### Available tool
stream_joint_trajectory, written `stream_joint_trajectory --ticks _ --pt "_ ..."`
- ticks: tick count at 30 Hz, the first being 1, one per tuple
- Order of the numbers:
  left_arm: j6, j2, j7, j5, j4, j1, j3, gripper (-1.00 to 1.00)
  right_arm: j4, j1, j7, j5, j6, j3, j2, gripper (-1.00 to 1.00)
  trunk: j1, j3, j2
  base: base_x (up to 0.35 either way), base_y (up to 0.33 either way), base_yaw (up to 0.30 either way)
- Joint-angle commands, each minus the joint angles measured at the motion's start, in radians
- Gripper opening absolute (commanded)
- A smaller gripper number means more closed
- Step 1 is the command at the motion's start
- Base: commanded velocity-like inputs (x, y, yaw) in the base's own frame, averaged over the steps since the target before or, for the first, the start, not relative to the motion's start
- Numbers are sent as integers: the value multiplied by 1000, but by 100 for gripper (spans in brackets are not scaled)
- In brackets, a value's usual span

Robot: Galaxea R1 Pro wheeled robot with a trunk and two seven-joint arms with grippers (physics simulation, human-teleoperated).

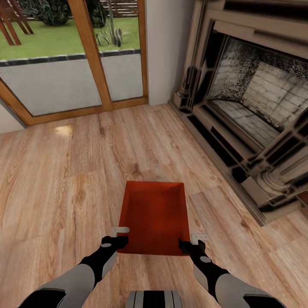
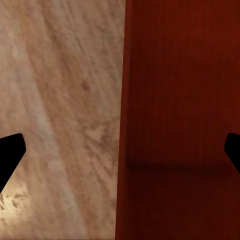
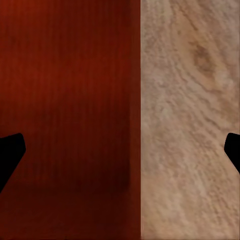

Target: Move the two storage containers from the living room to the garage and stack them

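Head view takes in light wood plank floor [image 1: 64, 171], a stone fireplace [image 1: 256, 98] at about two o'clock and a glazed door [image 1: 72, 55] at eleven. One orange-red storage container [image 1: 155, 216] sits straight ahead at twelve o'clock, long axis running away from the robot, open top up. Left gripper [image 1: 114, 241] is at its near left corner, right gripper [image 1: 191, 244] at its near right, equally near. Each wrist view shows fingers spread wide astride a side wall, gripping nothing that I can tell.
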State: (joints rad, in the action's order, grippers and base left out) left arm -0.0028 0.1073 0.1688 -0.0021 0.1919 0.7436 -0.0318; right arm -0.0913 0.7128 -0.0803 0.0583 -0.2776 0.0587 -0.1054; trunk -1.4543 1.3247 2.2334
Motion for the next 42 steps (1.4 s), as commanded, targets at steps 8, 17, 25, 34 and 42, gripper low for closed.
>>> stream_joint_trajectory --ticks 8,17,25,34,42 --pt "0 1 6 0 0 0 -4 100 1 1 -3 6 -3 6 0 100 -8 7 14 0 0 0" --pt "0 2 35 1 1 0 -4 100 1 1 -3 6 -3 6 0 100 -8 7 14 0 0 0" --pt "0 2 68 -1 -2 0 -5 100 1 1 -3 6 -3 6 0 100 -8 7 14 47 0 0" --pt "0 2 70 0 0 0 -5 100 1 1 -3 6 -3 6 0 100 -8 7 14 18 0 0" --pt "0 2 69 1 -3 0 -5 100 2 1 -3 6 -3 6 0 100 -8 7 14 0 0 0"
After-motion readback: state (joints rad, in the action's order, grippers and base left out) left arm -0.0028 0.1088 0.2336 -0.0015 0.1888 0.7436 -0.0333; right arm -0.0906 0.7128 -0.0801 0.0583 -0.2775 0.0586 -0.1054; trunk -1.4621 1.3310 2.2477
